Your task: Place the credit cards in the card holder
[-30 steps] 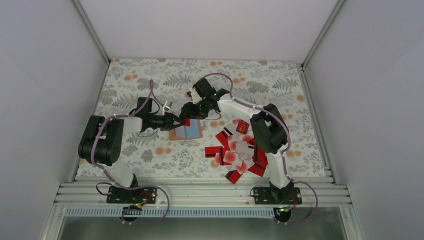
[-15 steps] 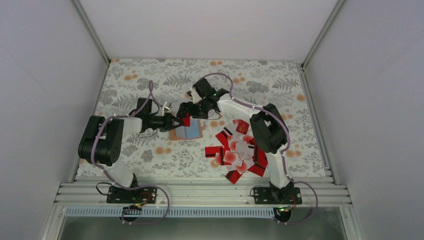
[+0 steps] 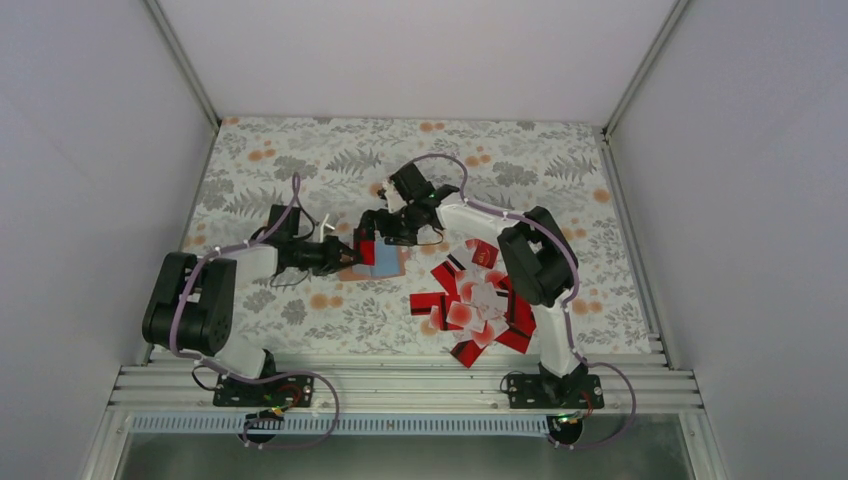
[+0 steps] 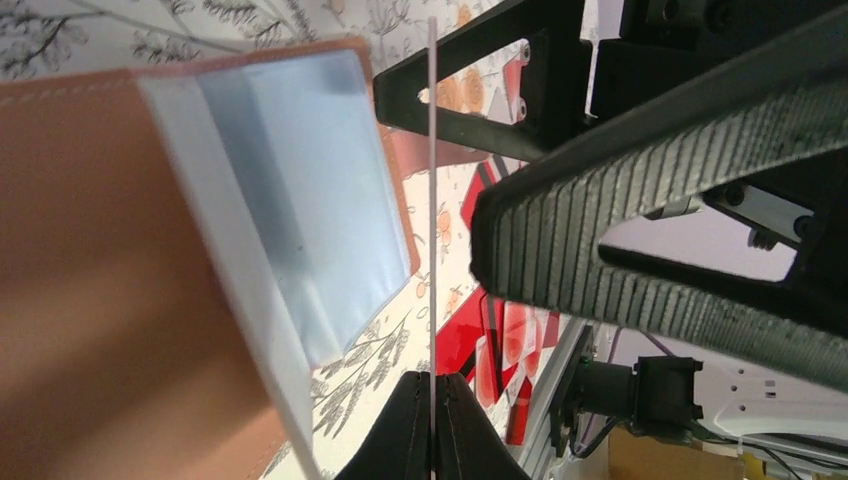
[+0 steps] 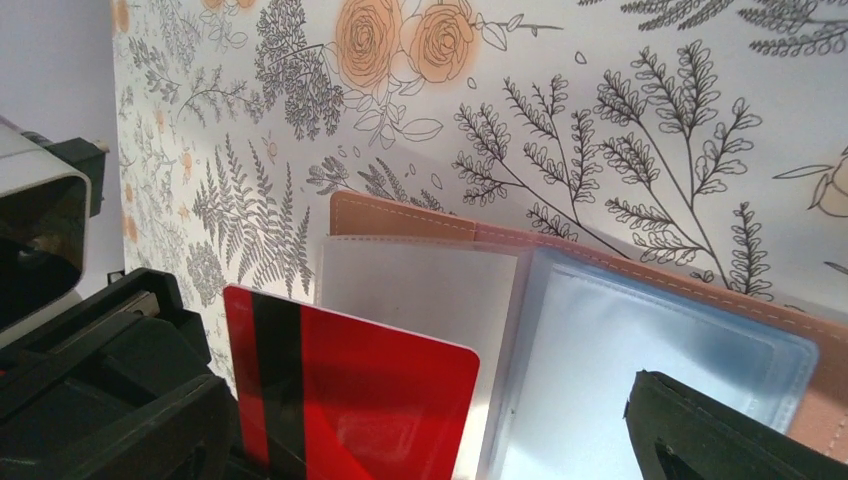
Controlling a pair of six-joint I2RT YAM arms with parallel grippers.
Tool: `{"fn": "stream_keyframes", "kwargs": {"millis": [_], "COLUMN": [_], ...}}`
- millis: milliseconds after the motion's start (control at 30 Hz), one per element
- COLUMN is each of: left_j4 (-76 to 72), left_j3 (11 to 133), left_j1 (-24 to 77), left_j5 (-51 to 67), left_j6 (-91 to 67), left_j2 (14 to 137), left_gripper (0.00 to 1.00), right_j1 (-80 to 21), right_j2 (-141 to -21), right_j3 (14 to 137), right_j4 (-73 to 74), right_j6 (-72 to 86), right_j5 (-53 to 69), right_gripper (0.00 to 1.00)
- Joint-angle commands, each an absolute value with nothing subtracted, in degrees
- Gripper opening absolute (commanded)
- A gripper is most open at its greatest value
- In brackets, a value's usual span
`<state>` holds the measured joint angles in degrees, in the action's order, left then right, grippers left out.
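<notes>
Red card [image 5: 360, 400] upright over card holder [image 5: 400, 222]; right fingers [image 4: 650, 200] alongside.

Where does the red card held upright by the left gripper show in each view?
Top external: red card, centre, over the card holder's left part.
Left wrist: edge-on, a thin vertical line mid-frame, pinched by the left gripper.
Right wrist: lower left, face-on, black stripe showing.
Shared landmark: the open card holder with clear sleeves.
</notes>
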<state>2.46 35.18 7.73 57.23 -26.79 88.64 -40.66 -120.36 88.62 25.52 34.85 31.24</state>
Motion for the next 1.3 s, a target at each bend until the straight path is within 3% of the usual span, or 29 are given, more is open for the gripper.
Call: {"fn": "stream_keyframes", "kwargs": {"millis": [0, 1267], "left_j4": [6.49, 11.15], "left_j3": [34.10, 36.41], "left_j1": [7.47, 7.49], "left_j5": [55.30, 53.84], "left_j6": [-25.07, -19.43], "left_j2": [87.08, 95.32], "left_gripper": [0.02, 0.02], "right_j1": [-39.88, -38.58], "right_j2": [-117.40, -115.64], "right_j3": [86.22, 78.47], "right_j4": [21.49, 19.53], "right_j6": [36.58, 33.50], "right_j5": [33.74, 35.60], "right_gripper": [0.99, 0.97]}}
